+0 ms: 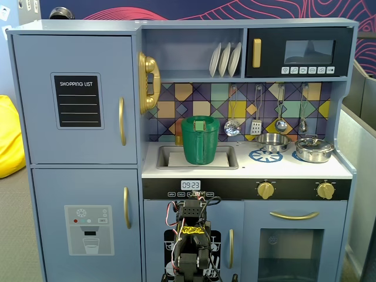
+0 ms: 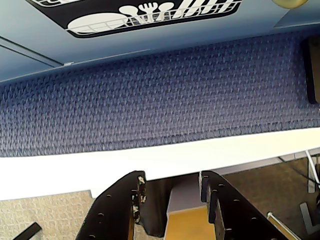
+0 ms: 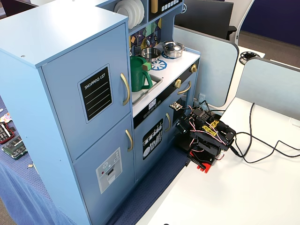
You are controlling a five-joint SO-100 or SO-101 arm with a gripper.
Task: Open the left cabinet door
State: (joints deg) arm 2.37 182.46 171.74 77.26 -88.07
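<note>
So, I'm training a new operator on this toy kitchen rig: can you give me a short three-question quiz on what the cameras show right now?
1. True or false: the door with the SHOPPING LIST panel is shut.
2. Multiple choice: what stands in the sink? A) the green pitcher B) the lidded pot C) the white plates
3. Fill in: in the wrist view the gripper holds ____ between its fingers.

Key:
1. True; it sits flush, gold handle untouched.
2. A; the pot sits on the counter to the right, the plates on the upper shelf.
3. Nothing; the fingers stand apart, pointing at blue carpet.
</note>
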